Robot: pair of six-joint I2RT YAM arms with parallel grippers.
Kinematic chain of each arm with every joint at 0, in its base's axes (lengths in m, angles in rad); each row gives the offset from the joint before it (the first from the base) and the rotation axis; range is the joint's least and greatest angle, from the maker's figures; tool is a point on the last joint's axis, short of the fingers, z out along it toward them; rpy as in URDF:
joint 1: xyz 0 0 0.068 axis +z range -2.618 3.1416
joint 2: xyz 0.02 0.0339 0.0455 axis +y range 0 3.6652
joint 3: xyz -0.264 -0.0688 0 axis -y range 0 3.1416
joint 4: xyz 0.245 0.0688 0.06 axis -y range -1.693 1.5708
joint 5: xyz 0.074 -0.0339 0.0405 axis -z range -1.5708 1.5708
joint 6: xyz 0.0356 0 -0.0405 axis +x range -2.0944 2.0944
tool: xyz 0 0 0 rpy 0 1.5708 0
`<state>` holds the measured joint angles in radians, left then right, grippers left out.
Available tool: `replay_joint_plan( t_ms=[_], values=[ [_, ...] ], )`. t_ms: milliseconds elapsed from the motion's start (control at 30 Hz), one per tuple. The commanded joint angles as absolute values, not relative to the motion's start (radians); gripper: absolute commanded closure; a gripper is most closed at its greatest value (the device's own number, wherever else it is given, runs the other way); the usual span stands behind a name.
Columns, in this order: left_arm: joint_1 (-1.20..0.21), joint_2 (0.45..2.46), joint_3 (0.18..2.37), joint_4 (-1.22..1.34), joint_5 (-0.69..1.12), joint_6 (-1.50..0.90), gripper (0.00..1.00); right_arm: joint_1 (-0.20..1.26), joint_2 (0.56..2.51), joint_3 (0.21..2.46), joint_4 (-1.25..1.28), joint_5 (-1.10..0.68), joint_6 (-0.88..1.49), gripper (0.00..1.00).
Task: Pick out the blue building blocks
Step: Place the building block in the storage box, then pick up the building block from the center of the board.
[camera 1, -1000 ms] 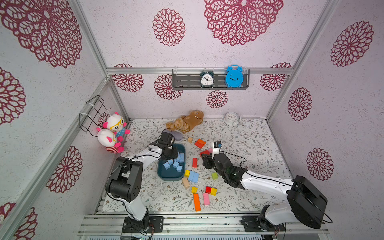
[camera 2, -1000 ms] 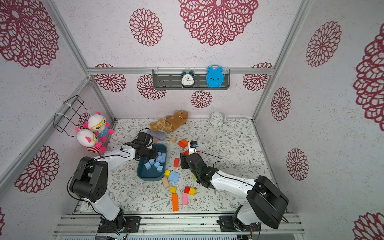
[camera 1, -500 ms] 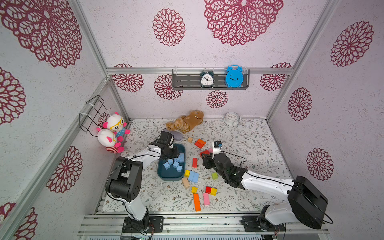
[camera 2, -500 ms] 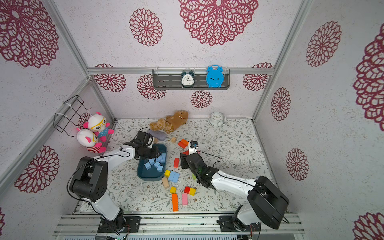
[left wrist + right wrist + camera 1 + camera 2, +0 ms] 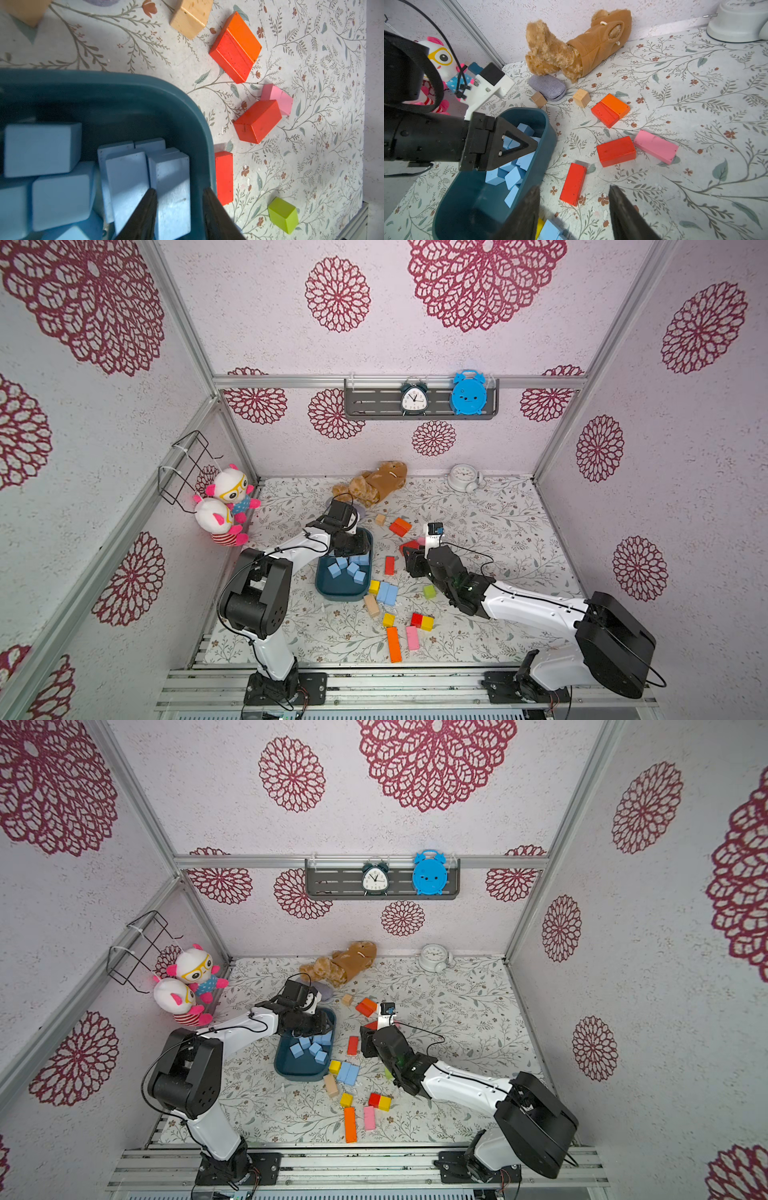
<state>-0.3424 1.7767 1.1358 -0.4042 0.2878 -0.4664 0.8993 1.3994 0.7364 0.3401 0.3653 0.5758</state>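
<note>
Several light blue building blocks (image 5: 347, 568) (image 5: 311, 1046) lie heaped in the dark teal tray (image 5: 336, 592) (image 5: 296, 1071). My left gripper (image 5: 355, 545) (image 5: 179, 189) hangs open over the tray's far end. A blue block (image 5: 172, 187) lies loose below its jaws, apart from the finger by the tray wall (image 5: 187, 99). Two more blue blocks (image 5: 387, 593) (image 5: 348, 1073) (image 5: 550, 229) lie side by side on the mat by the tray's near right corner. My right gripper (image 5: 409, 564) (image 5: 574, 187) is open and empty, low over the mat to the right of the tray (image 5: 467, 199).
Red (image 5: 389, 565), orange (image 5: 393, 644), pink (image 5: 412, 637), yellow (image 5: 374, 586), green (image 5: 429, 591) and tan (image 5: 371, 605) blocks are scattered on the floral mat. A brown plush bear (image 5: 374, 485), a grey pouch (image 5: 547, 87) and a white clock (image 5: 463, 477) sit at the back.
My left gripper's jaws have parted over the tray's far end. The right arm has not moved.
</note>
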Motion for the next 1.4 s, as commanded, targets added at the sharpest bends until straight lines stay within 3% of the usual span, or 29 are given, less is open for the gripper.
replay_joint_plan(
  t_ms=[0,233,400,567,800,1167,1267,1367],
  values=[
    [-0.349,1.740,1.116,-0.379,0.330,-0.495,0.58,0.896,1.360,0.732,0.361,0.386,0.564,0.44],
    [-0.373,1.596,1.110,-0.413,0.281,-0.324,0.46,0.896,1.338,0.709,0.363,0.401,0.568,0.44],
    [-0.524,1.493,1.096,-0.446,0.123,0.118,0.29,0.897,1.316,0.688,0.355,0.407,0.578,0.44],
    [-0.656,1.481,1.033,-0.531,0.140,0.625,0.19,0.896,1.278,0.659,0.346,0.429,0.586,0.44],
    [-0.686,1.648,1.040,-0.629,0.080,0.970,0.19,0.897,1.219,0.626,0.308,0.457,0.603,0.43],
    [-0.687,1.800,1.109,-0.624,0.054,0.999,0.14,0.897,1.159,0.586,0.302,0.485,0.615,0.43],
    [-0.688,1.814,1.110,-0.636,0.080,1.024,0.16,0.897,1.165,0.592,0.305,0.473,0.608,0.43],
    [-0.687,1.833,1.118,-0.648,0.116,1.043,0.26,0.895,1.176,0.601,0.317,0.447,0.590,0.43]
  ],
)
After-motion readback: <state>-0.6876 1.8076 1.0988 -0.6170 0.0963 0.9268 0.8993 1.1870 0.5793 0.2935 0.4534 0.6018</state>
